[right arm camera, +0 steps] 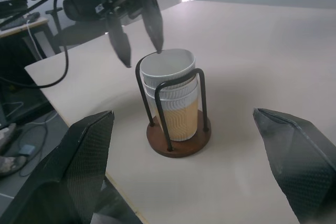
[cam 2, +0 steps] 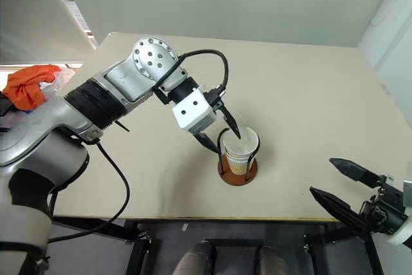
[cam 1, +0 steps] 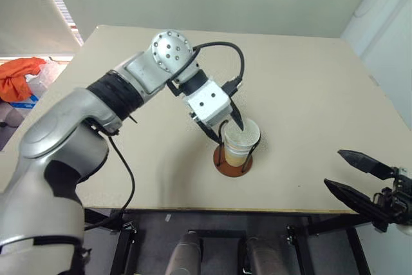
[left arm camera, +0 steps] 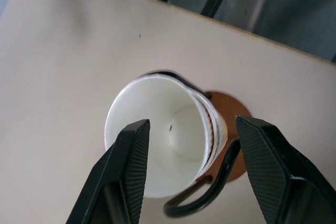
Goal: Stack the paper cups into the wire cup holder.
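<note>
Nearest, right claw (cam 2: 335,188): hanging just off the near edge of the tabletop (cam 1: 309,82), its black fingers spread wide and carrying nothing, well apart from the stack.
Wire cup holder (right arm camera: 178,140): sitting on its reddish-brown disc near the front edge of the tabletop, black wire loops standing upright around the cups.
Paper cups (right arm camera: 170,95): nesting one inside another in the holder; three white rims are showing in the right wrist view, the top cup sitting a touch proud and leaning slightly.
Left claw (cam 1: 226,127): hovering at the rim of the top cup, fingers parted to either side of it and apparently gripping nothing; one fingertip is lying close against the rim, and I cannot tell whether it is touching.
Far tabletop: showing no loose cup.
Progress: looking all but finished, with every cup I can count already sitting in the holder.
Left to do: probably drawing the left claw clear, perhaps pressing the top cup down straight.
</note>
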`<state>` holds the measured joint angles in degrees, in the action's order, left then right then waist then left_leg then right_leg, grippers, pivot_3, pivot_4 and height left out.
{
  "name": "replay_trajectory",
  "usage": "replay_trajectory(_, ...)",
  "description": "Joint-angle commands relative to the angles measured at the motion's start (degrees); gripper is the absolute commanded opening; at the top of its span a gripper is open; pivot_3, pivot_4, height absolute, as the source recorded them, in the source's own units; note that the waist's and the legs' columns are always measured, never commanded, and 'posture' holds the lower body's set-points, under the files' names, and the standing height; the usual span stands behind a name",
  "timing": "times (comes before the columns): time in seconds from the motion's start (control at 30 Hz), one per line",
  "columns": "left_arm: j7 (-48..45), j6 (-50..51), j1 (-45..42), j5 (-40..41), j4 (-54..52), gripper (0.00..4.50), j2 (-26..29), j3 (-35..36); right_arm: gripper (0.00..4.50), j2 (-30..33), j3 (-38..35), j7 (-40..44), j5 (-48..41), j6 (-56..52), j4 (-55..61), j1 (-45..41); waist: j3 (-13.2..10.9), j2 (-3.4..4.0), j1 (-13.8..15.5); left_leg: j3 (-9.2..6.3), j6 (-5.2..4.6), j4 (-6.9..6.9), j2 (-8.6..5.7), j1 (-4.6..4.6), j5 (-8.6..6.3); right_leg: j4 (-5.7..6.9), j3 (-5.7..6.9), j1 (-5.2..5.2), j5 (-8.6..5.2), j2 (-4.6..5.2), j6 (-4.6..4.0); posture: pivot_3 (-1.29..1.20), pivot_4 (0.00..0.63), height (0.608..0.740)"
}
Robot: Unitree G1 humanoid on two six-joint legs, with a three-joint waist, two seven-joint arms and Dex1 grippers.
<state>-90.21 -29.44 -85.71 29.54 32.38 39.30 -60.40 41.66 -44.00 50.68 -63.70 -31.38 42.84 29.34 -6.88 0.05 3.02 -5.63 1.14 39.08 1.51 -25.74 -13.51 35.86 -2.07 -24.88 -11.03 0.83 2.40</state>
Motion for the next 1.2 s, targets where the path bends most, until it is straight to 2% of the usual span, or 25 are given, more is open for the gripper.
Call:
replay_trajectory(0.03, -2.3, 0.9, 0.3, -1.4, 1.7, 2.63, -0.1, 5.5, 4.50, 2.8, 1.7, 1.6, -0.4, 0.1, -1.1, -3.0, 0.0, 0.01, 0.0, 0.02, -0.01, 0.00, -0.02, -0.01, 0.00, 0.00, -0.01, 0.00, 0.02, 0.00, 0.04, 0.00, 0.150, 0.740)
replay_trajectory(0.13, -2.3, 9.1, 3.1, 0.8, 1.4, 2.63, 1.1, 12.7, 4.50, 7.0, 4.5, 3.7, -0.6, -2.1, -4.6, -7.0, 0.0, 0.03, -0.2, 0.04, -0.04, 0.01, -0.11, 0.02, 0.03, -0.01, -0.05, 0.02, 0.05, -0.01, 0.12, 0.00, 0.150, 0.740)
replay_trajectory(0.27, -2.3, 23.6, 13.1, 9.2, -6.6, 2.63, 13.8, 20.8, 4.50, 13.2, 8.0, 9.7, 2.9, -1.8, -12.1, -14.1, 0.1, 0.29, -1.3, 0.29, -0.03, -0.15, -0.29, 0.25, 0.07, 0.03, -0.27, 0.05, 0.19, -0.06, 0.42, 0.00, 0.150, 0.740)
replay_trajectory(0.4, -0.7, 37.2, 25.7, 13.8, -12.8, 2.63, 22.7, 34.2, 4.50, 17.6, 14.1, 15.0, 6.2, -1.8, -21.0, -23.6, 0.1, 0.32, -1.9, 0.31, 0.16, -0.26, -0.19, 0.56, 0.16, 0.12, -0.64, 0.07, 0.14, -0.45, 0.57, 0.00, 0.150, 0.740)
replay_trajectory(0.47, 3.2, 42.1, 35.9, 16.9, -17.5, 2.63, 28.3, 41.9, 4.50, 18.3, 19.9, 17.7, 9.1, -1.0, -25.6, -31.1, 0.1, 0.33, -1.7, 0.32, 0.15, -0.28, -0.12, 0.62, 0.16, 0.12, -0.82, 0.06, -0.13, -0.33, 0.06, 0.00, 0.150, 0.740)
replay_trajectory(0.57, 7.2, 45.6, 47.5, 17.6, -22.1, 2.63, 32.8, 51.8, 4.50, 18.3, 25.1, 21.2, 11.4, -1.4, -30.6, -38.6, 0.1, 0.34, -1.6, 0.40, 0.06, -0.35, -0.12, 0.79, 0.11, 0.20, -1.06, 0.03, -0.21, -0.37, -0.05, 0.00, 0.150, 0.740)
replay_trajectory(0.63, 8.6, 47.1, 57.9, 17.7, -22.4, 2.63, 36.7, 62.3, 4.50, 18.2, 29.3, 23.8, 13.4, -2.1, -34.9, -44.9, 0.1, 0.35, -1.7, 0.41, 0.05, -0.44, -0.07, 0.81, 0.10, 0.29, -1.03, -0.02, -0.25, -0.36, -0.12, 0.00, 0.150, 0.740)
replay_trajectory(0.77, 9.0, 50.7, 72.0, 16.5, -25.8, 2.63, 37.7, 78.1, 4.50, 18.0, 34.1, 28.2, 17.2, -1.9, -41.0, -52.6, 0.2, 0.27, -2.1, 0.76, 0.08, -0.78, 0.22, 0.89, 0.08, 0.53, -1.20, -0.37, -0.29, -0.45, -0.67, 0.00, 0.150, 0.740)
replay_trajectory(0.87, 9.6, 53.3, 78.9, 15.1, -27.6, 2.63, 36.2, 86.2, 4.50, 17.1, 36.9, 30.8, 20.2, -0.9, -45.2, -57.3, 0.2, 0.24, -2.1, 0.89, 0.09, -0.93, 0.24, 1.13, 0.08, 1.08, -1.23, -0.51, -0.41, -0.38, -1.14, 0.00, 0.150, 0.740)
replay_trajectory(1.03, 10.4, 56.2, 83.0, 14.1, -31.6, 2.63, 33.8, 91.0, 4.50, 16.3, 38.9, 34.3, 22.9, -0.3, -48.9, -61.4, 0.2, 0.24, -2.4, 1.06, 0.18, -1.14, 0.33, 1.68, 0.12, 1.20, -1.25, -0.33, -0.33, -0.41, -1.64, 0.00, 0.150, 0.740)
replay_trajectory(1.2, 10.4, 58.1, 83.9, 13.1, -33.6, 2.63, 32.7, 92.9, 4.50, 14.6, 40.5, 36.2, 25.8, 0.4, -51.6, -64.4, 0.2, 0.24, -2.9, 1.12, 0.24, -1.08, 0.35, 1.73, 0.18, 1.17, -1.30, -0.38, -0.14, -0.43, -1.95, 0.00, 0.150, 0.740)
